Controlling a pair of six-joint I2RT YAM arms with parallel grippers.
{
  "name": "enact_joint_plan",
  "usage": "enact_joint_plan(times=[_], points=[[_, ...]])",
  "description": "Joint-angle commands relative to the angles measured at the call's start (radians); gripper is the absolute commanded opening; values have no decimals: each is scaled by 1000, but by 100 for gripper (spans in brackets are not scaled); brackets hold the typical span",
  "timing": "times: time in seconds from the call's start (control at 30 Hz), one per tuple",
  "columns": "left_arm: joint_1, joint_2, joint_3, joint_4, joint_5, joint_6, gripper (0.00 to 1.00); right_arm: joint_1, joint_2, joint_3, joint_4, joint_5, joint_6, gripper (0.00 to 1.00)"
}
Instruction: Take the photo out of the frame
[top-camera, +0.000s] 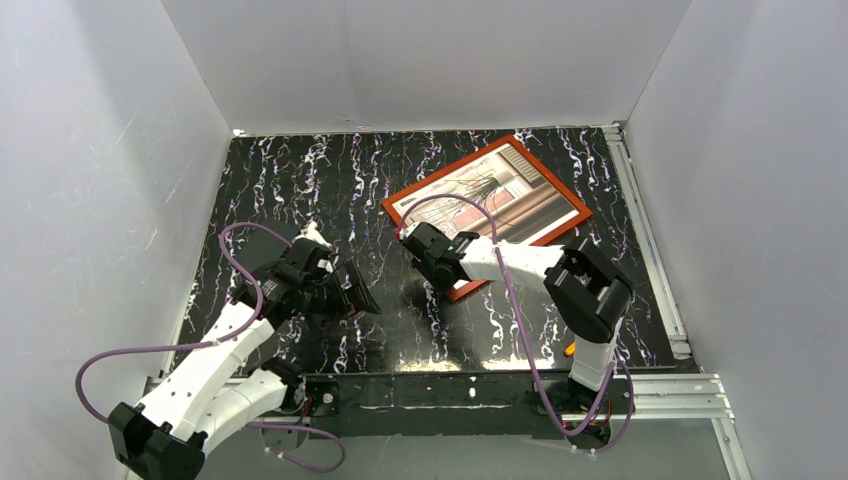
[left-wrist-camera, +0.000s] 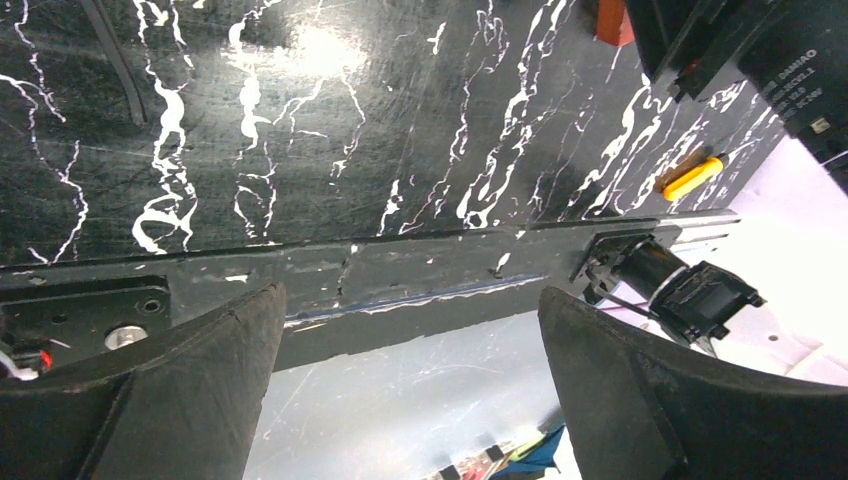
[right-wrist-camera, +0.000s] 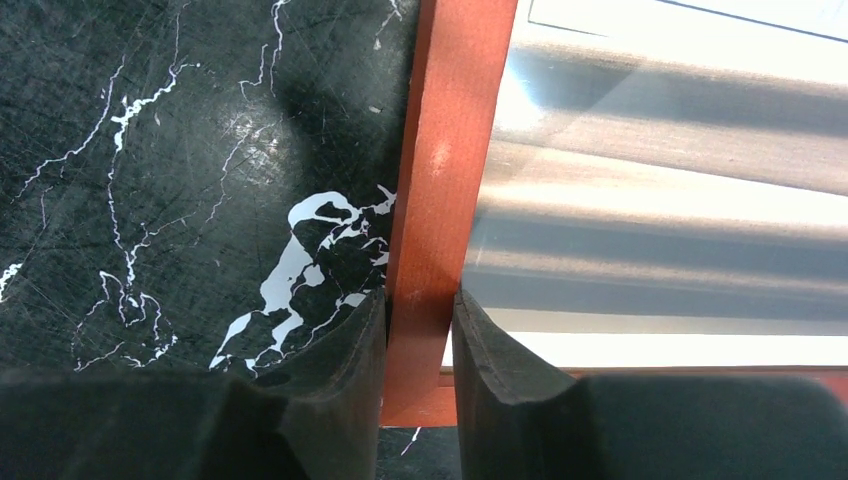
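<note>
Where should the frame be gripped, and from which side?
Grip the frame by its thin side rail, close to the corner nearest the arms, coming from above. It lies flat on the table, so only that narrow rail offers two opposite faces: one finger outside, one inside over the photo. The right gripper straddles it that way.

The right pincer (top-camera: 437, 268) hides part of the frame's side rail by the near corner from above — up close the photo (right-wrist-camera: 660, 200) runs off the top and right edges, its print washed out by glare.
</note>
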Motion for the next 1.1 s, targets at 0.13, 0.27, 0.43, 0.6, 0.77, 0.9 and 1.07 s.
enact_joint_plan(times=[0.13,0.27,0.43,0.6,0.77,0.9,1.07], points=[[48,24,-23,19,74,-76,100,11,-32,-4,13,10,18,6],[120,39,-70,147,161,-145,100,11,-117,12,-39,-79,22,1],[171,141,-156,489,285,-266,100,12,-228,23,-88,-153,46,1],[171,249,-206,788,303,-370,100,12,-332,26,-110,-208,60,1],[146,318,-186,903,285,-388,100,12,-369,44,-136,-258,74,1],[113,352,-180,975,260,-386,100,12,-379,58,-145,-276,85,1],[84,394,-164,974,234,-367,100,12,-397,75,-151,-295,103,1]])
